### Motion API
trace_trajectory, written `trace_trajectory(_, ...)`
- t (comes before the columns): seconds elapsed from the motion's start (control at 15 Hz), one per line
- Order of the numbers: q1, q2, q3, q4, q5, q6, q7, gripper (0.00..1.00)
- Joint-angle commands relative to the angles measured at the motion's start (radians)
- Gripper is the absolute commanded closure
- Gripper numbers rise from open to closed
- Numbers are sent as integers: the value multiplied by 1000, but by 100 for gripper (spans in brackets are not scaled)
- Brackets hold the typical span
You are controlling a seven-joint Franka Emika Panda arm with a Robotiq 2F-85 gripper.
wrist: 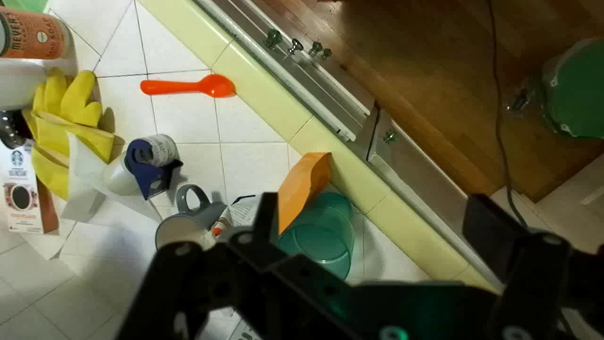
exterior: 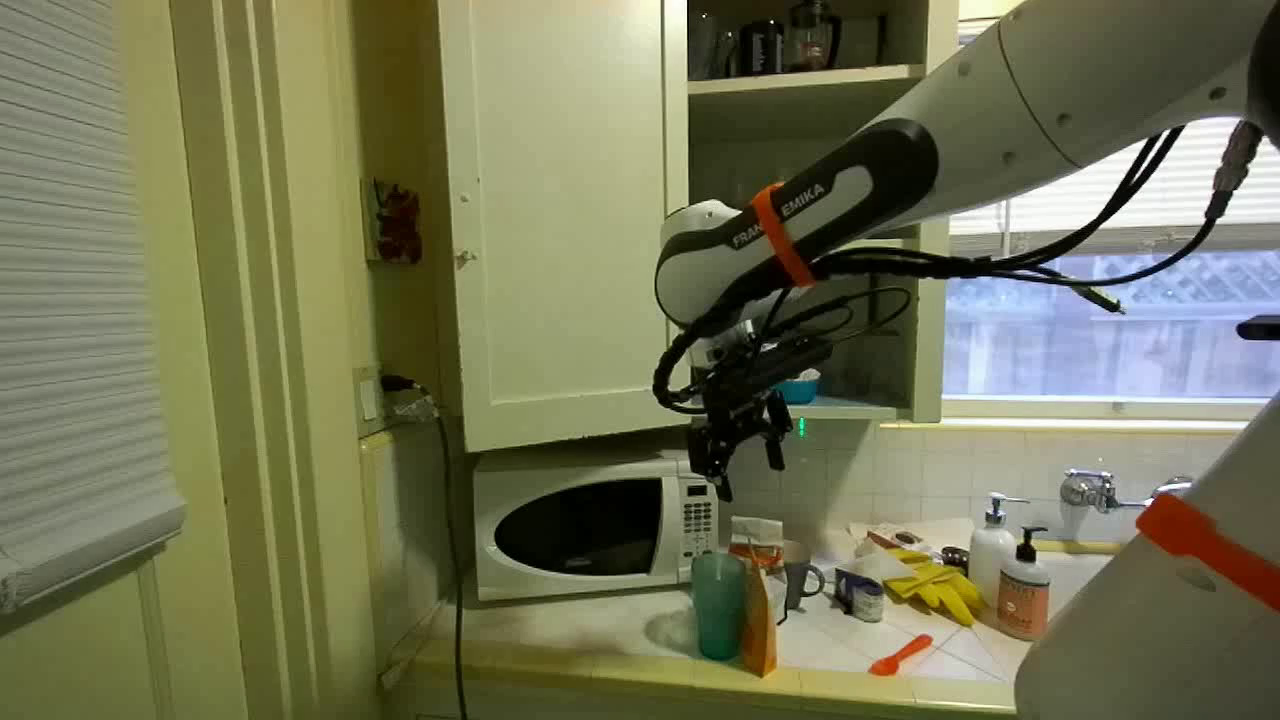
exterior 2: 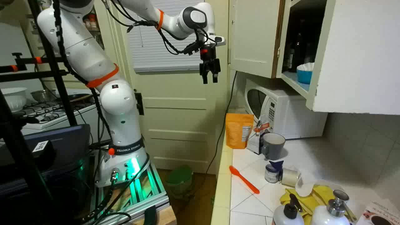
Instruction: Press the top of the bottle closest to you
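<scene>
An orange-labelled soap bottle with a black pump top stands upright on the counter near the sink. It also shows in an exterior view, cut by the lower edge, and at the upper left of the wrist view. A white bottle with a silver pump stands beside it; it also shows in an exterior view and partly in the wrist view. My gripper is open and empty, high above the counter near the microwave, far from both bottles. It also shows open in the wrist view.
Below the gripper are a teal cup, an orange pouch and a grey mug. An orange spoon, a tape dispenser and yellow gloves lie toward the bottles. The microwave and open cabinet door stand behind.
</scene>
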Motion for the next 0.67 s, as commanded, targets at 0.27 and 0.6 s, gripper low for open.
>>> trace_trajectory(0.27,21,2,-17,2,-7,-4,7,0)
trace_trajectory(0.6,18,-1,-17,-3,-6,-1,18,0)
